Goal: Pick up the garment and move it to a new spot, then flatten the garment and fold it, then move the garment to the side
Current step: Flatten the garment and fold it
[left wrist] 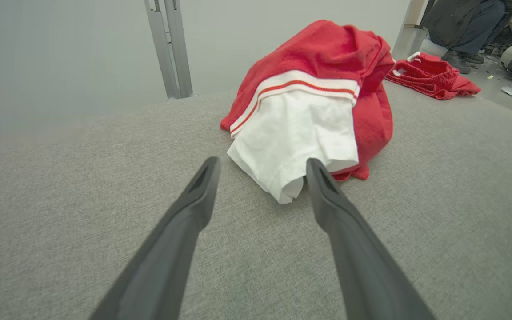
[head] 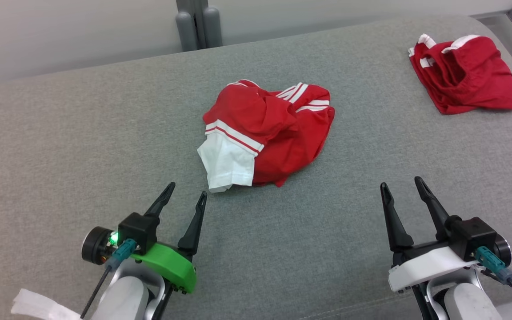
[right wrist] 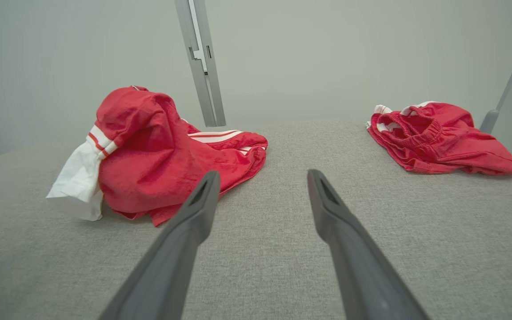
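A crumpled red garment point(head: 274, 129) with white stripes and a white sleeve end lies in a heap at the middle of the grey padded surface point(head: 82, 146). My left gripper point(head: 187, 190) is open just short of its white end, nothing between the fingers; in the left wrist view the garment point(left wrist: 314, 102) sits right beyond the left gripper point(left wrist: 262, 164). My right gripper point(head: 400, 183) stands open at the lower right, apart from the cloth. From the right wrist the garment point(right wrist: 158, 155) lies left of the right gripper point(right wrist: 262, 175).
A second red garment point(head: 465, 73) with white trim is bunched at the far right corner, also seen as a red pile point(right wrist: 438, 138). A grey post point(head: 198, 24) stands behind the surface. A seated person's legs point(left wrist: 465, 26) show beyond the right edge.
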